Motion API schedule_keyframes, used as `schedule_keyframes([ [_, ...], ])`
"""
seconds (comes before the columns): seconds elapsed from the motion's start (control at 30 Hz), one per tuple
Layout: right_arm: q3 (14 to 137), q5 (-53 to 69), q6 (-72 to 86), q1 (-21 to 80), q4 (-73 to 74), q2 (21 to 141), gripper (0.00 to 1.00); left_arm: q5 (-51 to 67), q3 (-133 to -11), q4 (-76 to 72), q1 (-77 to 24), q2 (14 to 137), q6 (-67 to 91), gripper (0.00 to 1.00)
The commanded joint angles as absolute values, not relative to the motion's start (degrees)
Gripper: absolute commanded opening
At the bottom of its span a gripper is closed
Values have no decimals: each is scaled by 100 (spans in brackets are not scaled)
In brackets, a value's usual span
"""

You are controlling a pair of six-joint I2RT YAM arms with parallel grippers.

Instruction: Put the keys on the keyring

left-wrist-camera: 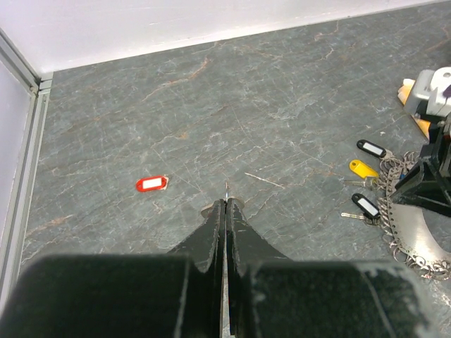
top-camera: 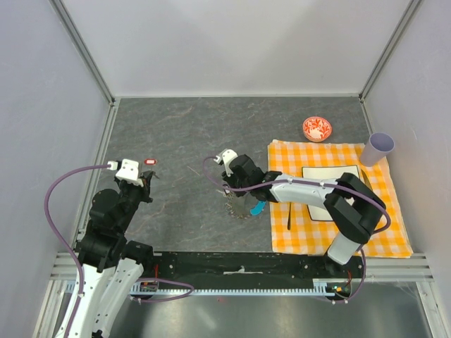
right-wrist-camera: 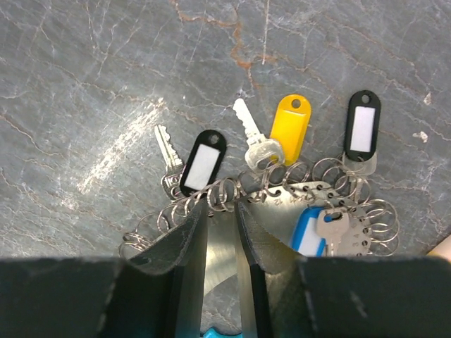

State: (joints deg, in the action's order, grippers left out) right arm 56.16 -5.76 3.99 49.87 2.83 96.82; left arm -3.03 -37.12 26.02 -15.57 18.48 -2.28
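keyring point(right-wrist-camera: 303, 191): loop of small linked rings round a shiny plate, cyan strap point(top-camera: 258, 208) on its near side. Probably light and floppy, so the chain will bunch and skate on the smooth tabletop point(top-camera: 183, 134). Pin it or grab the strap or plate, not a single link.

keys, all at the keyring:
- Black-tag key point(right-wrist-camera: 202, 163), yellow-tag key point(right-wrist-camera: 289, 128) and second black-tag key point(right-wrist-camera: 362, 125) fan off its far edge.
- Their long axes run radially, tags pointing away from the ring. The left black one leans right, the other two are near upright in the wrist view.
- Blue-tag key point(right-wrist-camera: 309, 238) lies on the plate itself.
- Look tiny, stiff and light, with slick plastic tags. Best hold is likely across a tag's flat faces; the blades are too thin to pinch off the tabletop.

right claw point(right-wrist-camera: 220, 211): right over the keyring, tips at the ring chain beside the black-tag key. Jaws are a narrow gap apart; can't tell if they pinch a link.

left claw point(left-wrist-camera: 225, 208): well left of the keyring and fully closed. A thin metal sliver pokes from the tips; can't tell what it is.

red tag point(left-wrist-camera: 151, 184): lies alone, left of the keyring, beyond the left claw's tips. Can't tell if a key is on it.

checked cloth point(top-camera: 394, 211): just right of the keyring.
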Motion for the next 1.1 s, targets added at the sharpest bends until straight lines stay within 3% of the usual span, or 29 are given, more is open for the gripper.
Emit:
schedule_keyframes([
  [0.0,5757,-1212,404,5203,317,9835,29,-229,-3709,2355,-1556,1872,-79,2],
  [1.07,5388,-1072,-202,5212,-308,10063,22,-220,-3709,2355,-1564,1854,-79,2],
])
